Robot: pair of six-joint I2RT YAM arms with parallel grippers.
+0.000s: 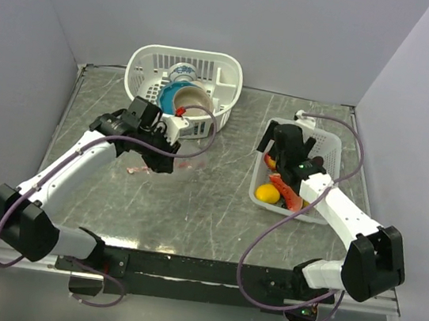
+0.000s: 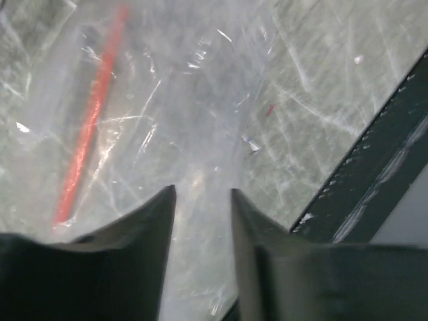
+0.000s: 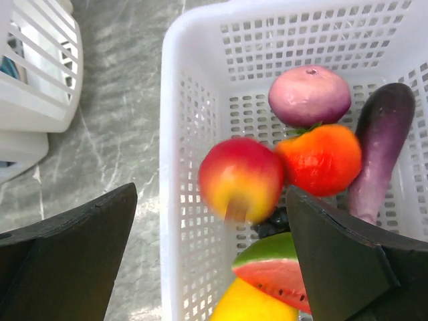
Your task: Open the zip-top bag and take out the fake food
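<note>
I read the left gripper (image 2: pixel 202 194) as released, fingers slightly parted well above the zip-top bag (image 2: pixel 167 100), which lies flat on the table (image 1: pixel 217 201) with its red zip strip (image 2: pixel 90 120) alongside. The right gripper (image 3: pixel 210 194) is spread wide, grasping nothing, over the white tray (image 3: pixel 170 134) holding the fake food (image 1: pixel 270 192): a blurred apple (image 3: pixel 241 177), orange (image 3: pixel 321 159), onion (image 3: pixel 309 95) and eggplant (image 3: pixel 381 147). Beyond, a white basket (image 1: pixel 152 64) holds bowls (image 1: pixel 179 96)
</note>
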